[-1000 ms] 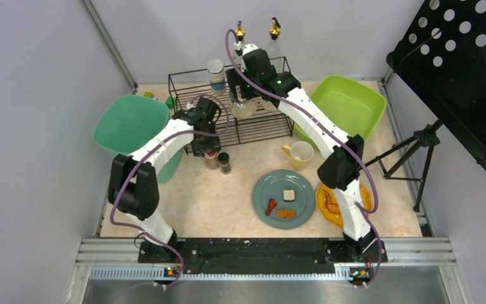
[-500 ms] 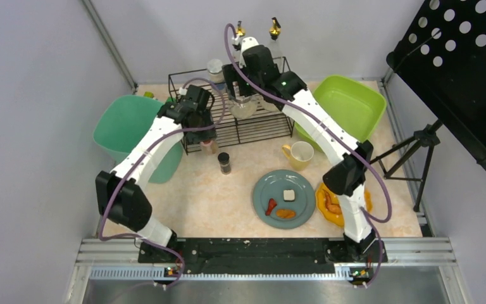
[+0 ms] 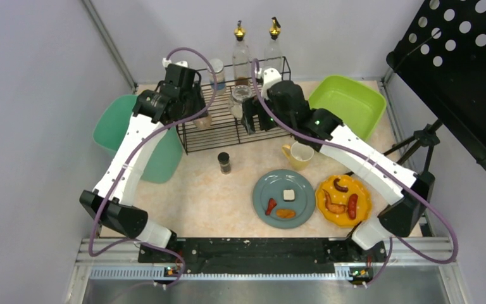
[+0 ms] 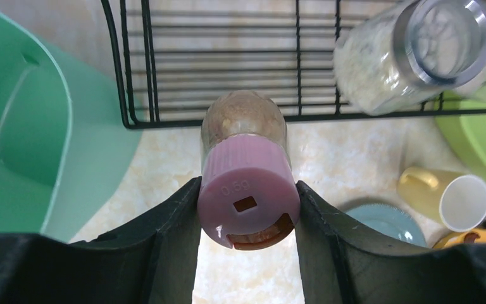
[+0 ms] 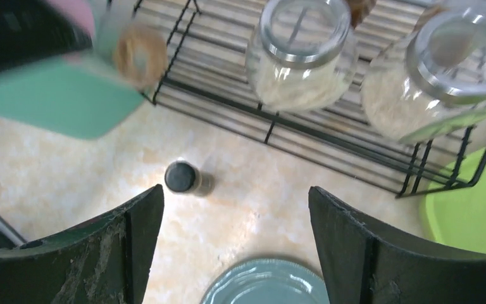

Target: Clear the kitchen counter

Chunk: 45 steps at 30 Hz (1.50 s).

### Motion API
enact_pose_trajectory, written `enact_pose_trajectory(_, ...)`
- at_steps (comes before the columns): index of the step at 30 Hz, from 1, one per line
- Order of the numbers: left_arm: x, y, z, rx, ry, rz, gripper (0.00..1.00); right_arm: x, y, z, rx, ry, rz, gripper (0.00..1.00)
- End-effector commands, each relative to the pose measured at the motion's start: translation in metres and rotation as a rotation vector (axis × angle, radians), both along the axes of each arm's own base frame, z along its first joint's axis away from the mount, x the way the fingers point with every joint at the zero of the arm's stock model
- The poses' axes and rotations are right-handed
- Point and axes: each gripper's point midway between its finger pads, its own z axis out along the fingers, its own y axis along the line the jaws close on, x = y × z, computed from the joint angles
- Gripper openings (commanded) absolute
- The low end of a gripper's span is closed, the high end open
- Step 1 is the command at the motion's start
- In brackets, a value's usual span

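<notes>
Noting surface [image 3: 196, 202]: hard, fixed slab under and before wire rack [image 3: 240, 130]. Dark-capped jar [image 3: 224, 163] stands before rack. (A)

Likely light, slick glass; pinch its sides. Left claw [image 4: 247, 190] grips pink-capped spice jar [image 4: 243, 126] at rack's left front; right claw [image 5: 234, 215] gapes empty before rack. (B)

Bright, even overhead light, soft short shadows, top view sharp, right wrist view motion-blurred at upper left

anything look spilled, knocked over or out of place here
Nothing looks spilled or broken. The one stray is the black-capped shaker, standing upright alone on the kitchen counter in front of the wire rack, where the glass jars sit.
</notes>
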Motion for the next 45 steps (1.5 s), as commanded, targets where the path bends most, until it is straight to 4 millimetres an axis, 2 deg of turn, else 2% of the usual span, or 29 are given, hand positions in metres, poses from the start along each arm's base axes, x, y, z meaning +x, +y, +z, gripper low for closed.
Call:
enact_pose_trajectory(1,0.022,0.006,0.029,0.036,-0.085,0.018,0.00,-0.022,0.013,-0.022,0.057,0.018,0.082,0.82)
enact_pose_trajectory(8,0.050,0.016,0.031,0.035,-0.076,0.048,0.00,-0.048,0.042,-0.086,0.054,0.092,0.190,0.80)
enact_pose_trajectory(15,0.066,0.034,0.010,0.045,-0.016,0.082,0.00,-0.058,0.074,-0.132,0.004,0.090,0.207,0.82)
enact_pose_trajectory(18,0.071,0.040,0.002,0.050,-0.003,0.094,0.00,-0.056,0.083,-0.146,-0.005,0.095,0.206,0.82)
enact_pose_trajectory(22,0.077,0.045,-0.004,0.048,0.009,0.105,0.00,-0.050,0.093,-0.154,-0.002,0.092,0.201,0.83)
enact_pose_trajectory(32,0.081,0.047,-0.025,0.067,0.074,0.107,0.00,-0.034,0.108,-0.188,-0.054,0.109,0.178,0.84)
enact_pose_trajectory(35,0.083,0.047,-0.030,0.074,0.084,0.110,0.04,-0.031,0.112,-0.195,-0.051,0.106,0.174,0.84)
enact_pose_trajectory(45,0.087,0.055,-0.033,0.110,0.088,0.140,0.43,-0.016,0.130,-0.200,-0.019,0.053,0.169,0.80)
